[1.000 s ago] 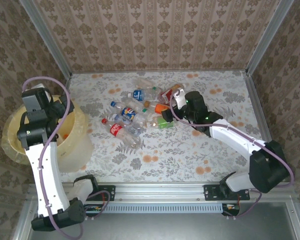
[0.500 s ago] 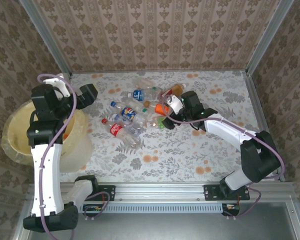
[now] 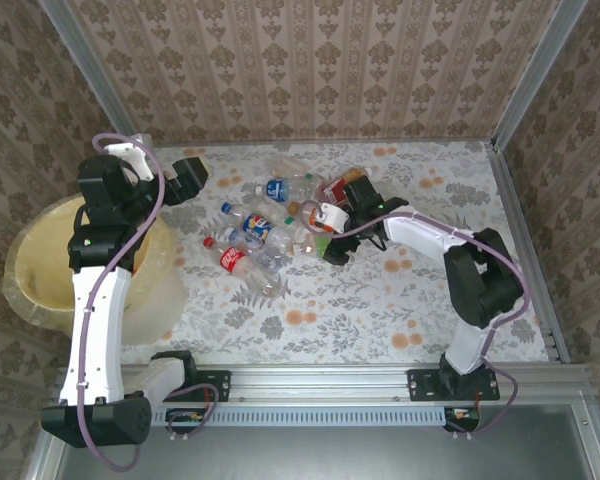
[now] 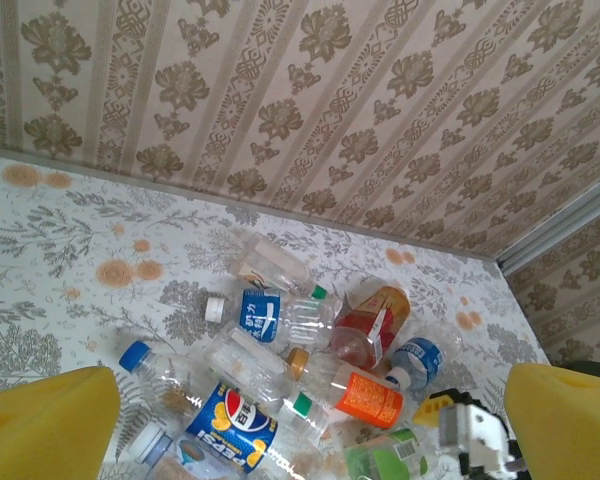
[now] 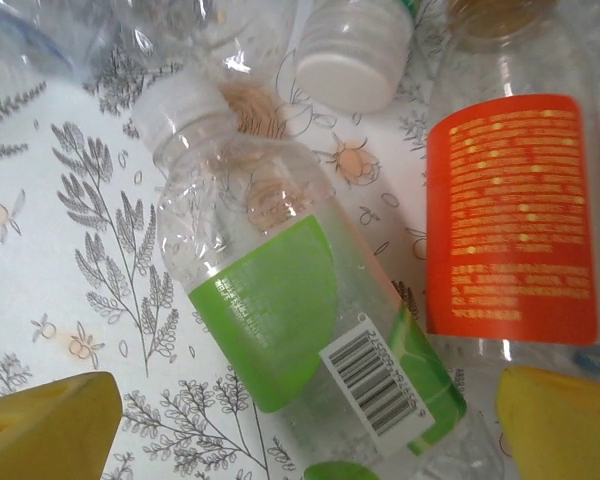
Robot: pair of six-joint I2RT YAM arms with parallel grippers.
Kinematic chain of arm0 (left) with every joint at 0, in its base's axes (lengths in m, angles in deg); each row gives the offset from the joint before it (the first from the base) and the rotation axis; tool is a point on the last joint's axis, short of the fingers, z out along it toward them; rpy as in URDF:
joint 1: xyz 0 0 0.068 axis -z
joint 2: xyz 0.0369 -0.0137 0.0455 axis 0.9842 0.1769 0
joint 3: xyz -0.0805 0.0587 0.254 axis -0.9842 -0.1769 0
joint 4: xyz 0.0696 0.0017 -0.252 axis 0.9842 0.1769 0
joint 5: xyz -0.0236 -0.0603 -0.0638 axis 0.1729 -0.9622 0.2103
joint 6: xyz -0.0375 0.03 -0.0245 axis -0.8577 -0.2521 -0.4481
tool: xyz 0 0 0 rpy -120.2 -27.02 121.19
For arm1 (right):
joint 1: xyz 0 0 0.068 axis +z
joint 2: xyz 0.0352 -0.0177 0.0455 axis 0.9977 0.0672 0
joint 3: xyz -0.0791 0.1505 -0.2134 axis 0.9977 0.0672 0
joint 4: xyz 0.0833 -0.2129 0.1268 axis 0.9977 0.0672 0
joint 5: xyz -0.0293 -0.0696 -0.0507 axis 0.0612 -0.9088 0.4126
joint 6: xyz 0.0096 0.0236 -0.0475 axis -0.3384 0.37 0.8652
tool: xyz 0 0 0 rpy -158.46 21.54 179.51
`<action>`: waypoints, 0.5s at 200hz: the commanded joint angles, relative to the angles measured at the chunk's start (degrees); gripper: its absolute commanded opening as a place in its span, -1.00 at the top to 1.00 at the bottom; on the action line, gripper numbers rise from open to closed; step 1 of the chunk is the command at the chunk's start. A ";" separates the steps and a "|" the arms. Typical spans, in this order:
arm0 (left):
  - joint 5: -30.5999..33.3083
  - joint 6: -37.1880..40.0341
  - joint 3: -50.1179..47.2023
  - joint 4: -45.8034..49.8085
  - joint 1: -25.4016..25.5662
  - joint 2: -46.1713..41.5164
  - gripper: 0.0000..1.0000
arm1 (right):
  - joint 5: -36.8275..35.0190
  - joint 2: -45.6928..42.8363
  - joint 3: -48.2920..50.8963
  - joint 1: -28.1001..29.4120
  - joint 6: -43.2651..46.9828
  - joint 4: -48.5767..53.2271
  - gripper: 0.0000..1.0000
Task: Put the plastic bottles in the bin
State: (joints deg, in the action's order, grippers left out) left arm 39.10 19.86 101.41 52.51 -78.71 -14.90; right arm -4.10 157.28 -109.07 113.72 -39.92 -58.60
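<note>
Several plastic bottles [image 3: 270, 225] lie heaped on the table's middle. Among them, in the left wrist view, are a Pepsi-labelled bottle [image 4: 225, 430], a blue-labelled one [image 4: 265, 313], a red one [image 4: 372, 330] and an orange one [image 4: 372, 397]. My right gripper [image 3: 328, 232] is low over the heap's right side. It [image 5: 300, 430] is open, its yellow fingers either side of a green-labelled bottle [image 5: 280, 320] lying flat, not touching it. My left gripper [image 3: 185, 178] hangs high between the bin [image 3: 150, 295] and the heap. It [image 4: 305, 425] is open and holds nothing.
The pale-yellow bin stands at the table's left edge under my left arm. An orange-labelled bottle [image 5: 510, 220] and a white cap [image 5: 350, 55] lie close to the green-labelled bottle. Patterned walls close in the back and sides. Bare floral tabletop [image 3: 440, 300] stretches right and front.
My left gripper swung from above the bin out to the right, toward the heap. My right gripper moved left and down onto the heap, over the green-labelled bottle.
</note>
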 commanded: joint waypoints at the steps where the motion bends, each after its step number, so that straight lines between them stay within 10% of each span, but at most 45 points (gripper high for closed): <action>1: -0.22 0.38 -0.21 -2.06 0.38 -0.13 -1.00 | -4.38 3.41 -3.10 1.22 7.64 6.93 -0.93; 100: 0.18 2.84 -2.27 -0.42 0.39 -0.47 -1.00 | -9.72 3.94 1.46 4.44 7.60 8.53 -0.72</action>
State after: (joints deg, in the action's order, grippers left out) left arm 39.58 21.17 99.92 52.36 -78.71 -14.92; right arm -11.53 161.67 -109.62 118.26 -32.69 -50.51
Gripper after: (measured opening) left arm 0.999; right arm 0.879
